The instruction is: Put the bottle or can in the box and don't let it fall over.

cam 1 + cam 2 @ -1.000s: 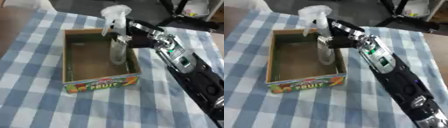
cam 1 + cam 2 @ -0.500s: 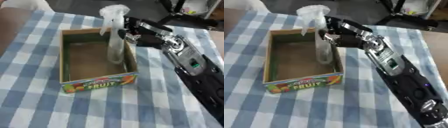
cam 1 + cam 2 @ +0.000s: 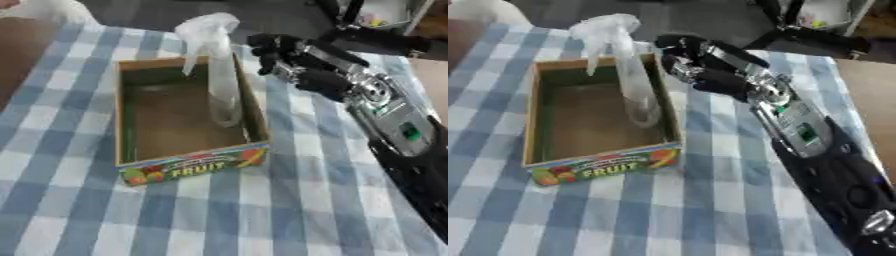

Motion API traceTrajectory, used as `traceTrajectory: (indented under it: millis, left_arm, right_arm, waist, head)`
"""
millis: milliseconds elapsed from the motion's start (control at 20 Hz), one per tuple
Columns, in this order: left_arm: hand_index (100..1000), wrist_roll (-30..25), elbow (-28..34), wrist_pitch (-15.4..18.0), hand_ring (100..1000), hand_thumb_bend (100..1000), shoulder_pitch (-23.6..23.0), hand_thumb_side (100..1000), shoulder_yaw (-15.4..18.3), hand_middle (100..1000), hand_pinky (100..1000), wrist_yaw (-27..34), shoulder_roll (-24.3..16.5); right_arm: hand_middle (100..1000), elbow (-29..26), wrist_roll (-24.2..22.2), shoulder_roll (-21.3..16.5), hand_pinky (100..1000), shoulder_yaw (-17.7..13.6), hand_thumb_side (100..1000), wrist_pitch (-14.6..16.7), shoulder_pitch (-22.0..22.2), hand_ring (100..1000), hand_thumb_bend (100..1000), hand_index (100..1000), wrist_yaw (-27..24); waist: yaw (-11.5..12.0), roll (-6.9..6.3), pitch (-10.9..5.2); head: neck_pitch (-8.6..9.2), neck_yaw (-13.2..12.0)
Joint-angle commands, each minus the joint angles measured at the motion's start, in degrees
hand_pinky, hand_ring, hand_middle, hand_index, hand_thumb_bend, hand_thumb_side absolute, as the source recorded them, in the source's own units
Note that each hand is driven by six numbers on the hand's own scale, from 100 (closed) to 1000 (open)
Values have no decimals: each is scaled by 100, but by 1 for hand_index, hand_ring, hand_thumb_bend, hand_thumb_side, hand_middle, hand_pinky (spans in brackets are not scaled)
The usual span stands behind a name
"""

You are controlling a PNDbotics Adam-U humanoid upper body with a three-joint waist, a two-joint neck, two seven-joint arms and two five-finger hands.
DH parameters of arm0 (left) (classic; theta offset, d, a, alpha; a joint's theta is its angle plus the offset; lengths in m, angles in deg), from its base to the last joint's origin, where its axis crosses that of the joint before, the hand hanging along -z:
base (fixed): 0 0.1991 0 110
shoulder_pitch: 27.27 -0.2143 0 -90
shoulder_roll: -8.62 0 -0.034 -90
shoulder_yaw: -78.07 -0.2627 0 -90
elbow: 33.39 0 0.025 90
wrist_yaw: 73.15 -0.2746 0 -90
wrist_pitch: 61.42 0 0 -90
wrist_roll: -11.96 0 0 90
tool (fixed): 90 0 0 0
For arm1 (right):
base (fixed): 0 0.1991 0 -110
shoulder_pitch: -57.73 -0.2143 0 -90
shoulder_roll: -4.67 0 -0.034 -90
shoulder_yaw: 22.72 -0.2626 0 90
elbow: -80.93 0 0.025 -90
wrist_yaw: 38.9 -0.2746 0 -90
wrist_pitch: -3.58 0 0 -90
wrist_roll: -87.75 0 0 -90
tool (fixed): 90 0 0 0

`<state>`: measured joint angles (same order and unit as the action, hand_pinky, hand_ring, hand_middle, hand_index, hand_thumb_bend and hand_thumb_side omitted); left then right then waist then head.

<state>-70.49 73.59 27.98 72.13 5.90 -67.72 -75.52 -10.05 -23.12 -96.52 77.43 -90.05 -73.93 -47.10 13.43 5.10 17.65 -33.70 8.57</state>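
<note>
Spray bottle (image 3: 220,75) stands upright inside the fruit box (image 3: 188,162), near its right wall, base on the box floor. I have my right hand (image 3: 293,62) just beside it, clear of the bottle, fingers open and holding nothing. Judgement: being near the wall limits tipping rightward. Left hand not visible. Box sits on the checked surface (image 3: 289,210).

Free room and obstacles around the open box

The right side of the shallow cardboard fruit box (image 3: 188,165) is taken up by an upright clear plastic spray bottle (image 3: 220,75); the left side is unobstructed from above. Just outside the right wall, passage is blocked by the black-and-silver right hand (image 3: 293,62).
</note>
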Motion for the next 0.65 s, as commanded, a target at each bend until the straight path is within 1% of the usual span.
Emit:
traceTrajectory:
  millis: [50,350,650]
  left_arm:
    - [754,13,68,4,478,709,-7,438,56,555,975,-32,-134]
    - [755,24,52,13,487,707,-71,439,74,556,976,-40,-124]
    - [756,12,37,27,488,705,-97,440,73,556,976,-47,-133]
  right_arm:
    - [1000,-394,306,-331,835,-291,703,-69,158,958,100,900,-124]
    - [1000,-912,910,-611,824,-659,711,-67,816,953,100,909,-299]
    - [1000,-1361,1507,-698,812,-1052,696,-7,1435,918,100,900,-534]
  waist:
    - [-55,-72,-176]
    - [-254,-176,-226]
    - [-448,-258,-232]
  head:
    - [-20,-81]
    - [-57,-240]
    - [-148,-357]
